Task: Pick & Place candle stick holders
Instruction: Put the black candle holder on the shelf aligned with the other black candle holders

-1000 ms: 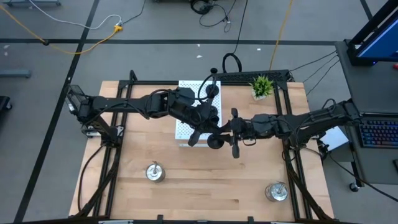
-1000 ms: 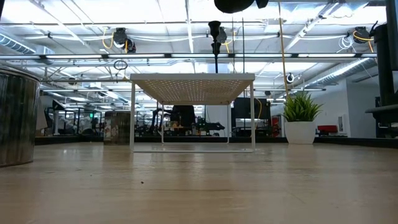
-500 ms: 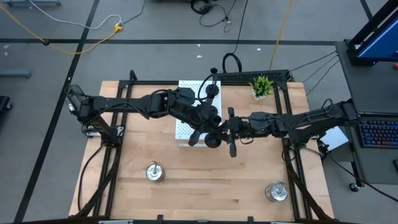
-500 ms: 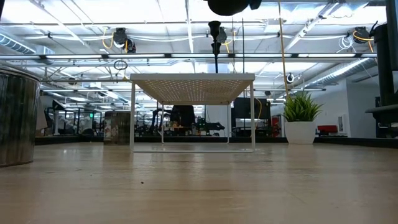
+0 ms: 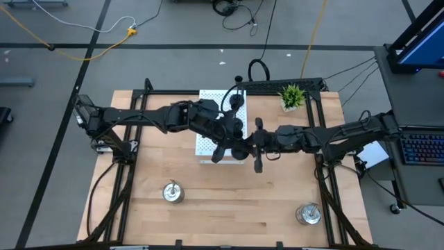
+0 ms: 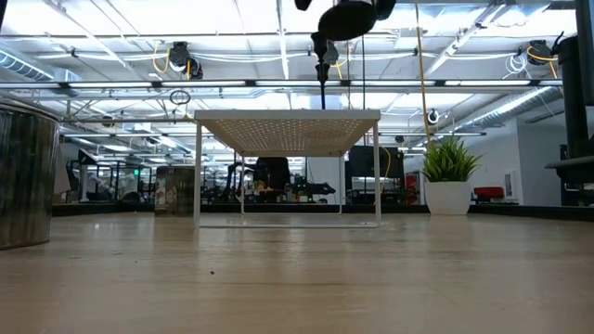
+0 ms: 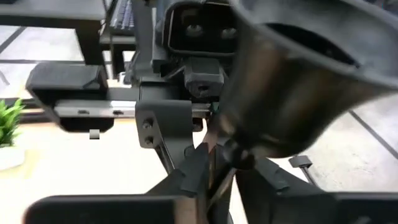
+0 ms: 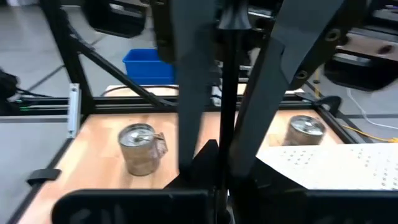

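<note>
From above, the left pincer (image 5: pixel 231 142) and right pincer (image 5: pixel 251 144) meet over the near edge of the white perforated board (image 5: pixel 205 144); one black holder (image 5: pixel 236 98) stands on the board's far side, two silver cans stand on the bench (image 5: pixel 208 208); the low view shows a dark round base (image 6: pixel 346 19) hanging high over the board; the left wrist view shows that base close by, only the right pincer clamped on its stem (image 7: pixel 217 168); the right wrist view shows the thin stem (image 8: pixel 227 87) squeezed between dark fingers (image 8: pixel 193 93).

overhead, table-level, two close wrist views
</note>
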{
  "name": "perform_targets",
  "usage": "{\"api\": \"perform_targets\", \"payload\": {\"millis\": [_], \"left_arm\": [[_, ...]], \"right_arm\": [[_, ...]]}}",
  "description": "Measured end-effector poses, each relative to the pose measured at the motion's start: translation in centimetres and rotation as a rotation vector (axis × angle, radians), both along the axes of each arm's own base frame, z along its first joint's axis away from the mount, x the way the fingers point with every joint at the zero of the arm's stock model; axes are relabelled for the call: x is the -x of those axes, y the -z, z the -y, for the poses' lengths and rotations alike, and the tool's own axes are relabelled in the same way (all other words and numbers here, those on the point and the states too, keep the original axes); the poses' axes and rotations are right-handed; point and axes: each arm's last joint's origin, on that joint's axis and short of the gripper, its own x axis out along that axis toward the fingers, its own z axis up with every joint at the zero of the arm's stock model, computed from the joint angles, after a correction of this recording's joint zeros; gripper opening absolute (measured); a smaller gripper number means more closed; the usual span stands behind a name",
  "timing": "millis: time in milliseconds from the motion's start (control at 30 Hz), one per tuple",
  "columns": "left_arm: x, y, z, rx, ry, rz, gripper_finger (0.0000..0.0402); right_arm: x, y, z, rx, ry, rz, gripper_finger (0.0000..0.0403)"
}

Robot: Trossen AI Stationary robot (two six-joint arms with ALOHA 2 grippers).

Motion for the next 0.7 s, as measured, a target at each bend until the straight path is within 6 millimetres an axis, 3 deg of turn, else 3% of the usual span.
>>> {"api": "perform_targets", "payload": {"millis": [400, 700], "left_arm": [[1.8, 0.2, -0.2, 0.013, -0.102, -0.16, 0.0217], [4.8, 0.6, -0.4, -0.03, -0.197, -0.384, 0.0263]], "right_arm": [[0.1, 0.4, 0.3, 0.005, 0.055, -0.038, 0.0007], [0.3, 0.4, 0.4, 0.004, 0.093, -0.031, 0.0007]]}}
